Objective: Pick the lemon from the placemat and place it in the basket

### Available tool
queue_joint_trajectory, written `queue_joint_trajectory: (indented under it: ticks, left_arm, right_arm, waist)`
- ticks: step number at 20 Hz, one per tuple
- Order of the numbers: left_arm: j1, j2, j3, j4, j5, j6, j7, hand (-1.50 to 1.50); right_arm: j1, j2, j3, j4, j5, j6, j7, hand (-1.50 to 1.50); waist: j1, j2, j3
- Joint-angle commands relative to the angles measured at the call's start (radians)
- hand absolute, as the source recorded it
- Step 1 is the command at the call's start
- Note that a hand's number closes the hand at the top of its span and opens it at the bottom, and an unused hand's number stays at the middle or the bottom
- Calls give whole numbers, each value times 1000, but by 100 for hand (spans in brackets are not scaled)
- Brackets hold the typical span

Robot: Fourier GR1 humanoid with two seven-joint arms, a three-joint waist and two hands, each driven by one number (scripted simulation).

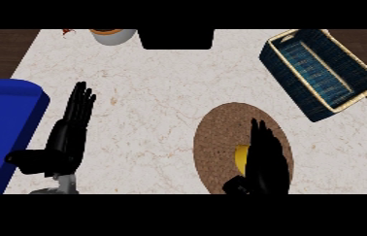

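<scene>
A yellow lemon point(241, 158) lies on the round brown placemat point(219, 138) at the lower right of the counter, mostly hidden by my right hand point(265, 157). That hand is over the lemon with its fingers straight, pointing away from me, touching or just beside the fruit. The dark blue basket point(276, 55) with a tan rim stands at the upper right, tilted, with nothing visible inside. My left hand point(72, 121) rests open at the left, fingers pointing up, far from the lemon.
A blue object point(18, 113) fills the left edge beside my left hand. A grey cup with orange inside point(112, 35) and a black block point(175, 38) stand at the counter's far edge. Bare marble lies between placemat and basket.
</scene>
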Motion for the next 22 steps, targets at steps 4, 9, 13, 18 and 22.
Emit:
queue_joint_trajectory:
  ticks: [4,9,13,18,22]
  left_arm:
    - [-28,-32,4,33,-26,-2,-7,0]
    - [31,-26,12,-39,-11,-36,17,0]
    - [0,-32,61,44,-6,-49,-54,0]
    - [-46,-68,26,64,-59,-25,-13,0]
    - [1,-54,32,-41,-60,-25,65,0]
  right_arm:
    - [-16,8,-32,40,-34,-7,64,-150]
    - [-8,8,-57,85,-32,-21,12,-150]
    - [0,8,16,132,-30,-95,50,-150]
    - [45,8,-35,97,-27,-89,-8,-150]
    - [-13,8,-44,170,-50,-119,17,-150]
  waist:
    - [-3,0,0]
    - [1,0,0]
    - [0,0,0]
    - [-4,0,0]
    - [0,-1,0]
